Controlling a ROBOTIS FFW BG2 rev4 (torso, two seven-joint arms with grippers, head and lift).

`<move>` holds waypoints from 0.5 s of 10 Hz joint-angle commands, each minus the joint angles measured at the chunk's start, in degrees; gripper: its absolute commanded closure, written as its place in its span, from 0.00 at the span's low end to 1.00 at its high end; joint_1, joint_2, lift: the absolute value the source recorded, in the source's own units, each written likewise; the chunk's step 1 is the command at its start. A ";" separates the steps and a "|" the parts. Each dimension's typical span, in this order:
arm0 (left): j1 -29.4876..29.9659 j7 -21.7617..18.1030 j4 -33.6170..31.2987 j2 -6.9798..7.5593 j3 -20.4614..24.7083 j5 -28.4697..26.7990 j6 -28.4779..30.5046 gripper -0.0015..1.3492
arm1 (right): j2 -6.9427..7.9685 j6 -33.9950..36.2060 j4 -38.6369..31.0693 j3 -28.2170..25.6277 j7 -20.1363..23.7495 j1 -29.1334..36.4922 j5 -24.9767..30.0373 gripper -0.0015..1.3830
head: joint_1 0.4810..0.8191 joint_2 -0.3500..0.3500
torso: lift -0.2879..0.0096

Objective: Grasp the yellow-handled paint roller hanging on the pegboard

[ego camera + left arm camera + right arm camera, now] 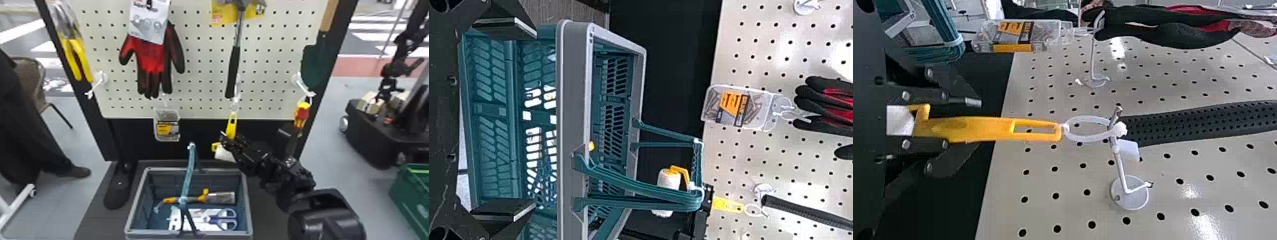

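Hammer (pixel 233 70) & basket handle (pixel 187 172) nr roller (pixel 231 127)

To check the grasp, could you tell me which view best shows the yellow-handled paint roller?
Right wrist view: the yellow-handled paint roller shows large, handle through hanging loop. Head view shows it small; left wrist view, mostly its white sleeve.
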 commanded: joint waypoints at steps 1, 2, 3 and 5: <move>-0.48 0.00 0.14 0.04 -0.27 0.01 0.05 0.09 | 0.00 0.00 -0.59 0.00 0.03 -0.44 0.24 0.88 | 0.20 0.50 | 0.63; -0.23 0.00 0.28 0.04 -0.27 0.09 0.05 0.09 | 0.09 0.00 -0.73 0.00 -0.06 -0.32 0.24 0.91 | 0.20 0.50 | 0.63; -0.11 0.00 0.28 0.12 -0.27 0.09 -0.03 0.09 | 0.09 0.00 -0.59 0.00 -0.06 -0.07 0.24 0.93 | 0.20 0.50 | 0.63; -0.23 0.00 0.28 -0.05 -0.27 0.01 -0.03 0.09 | 0.09 0.00 -0.59 0.00 -0.06 -0.07 0.15 0.93 | 0.20 0.50 | 0.63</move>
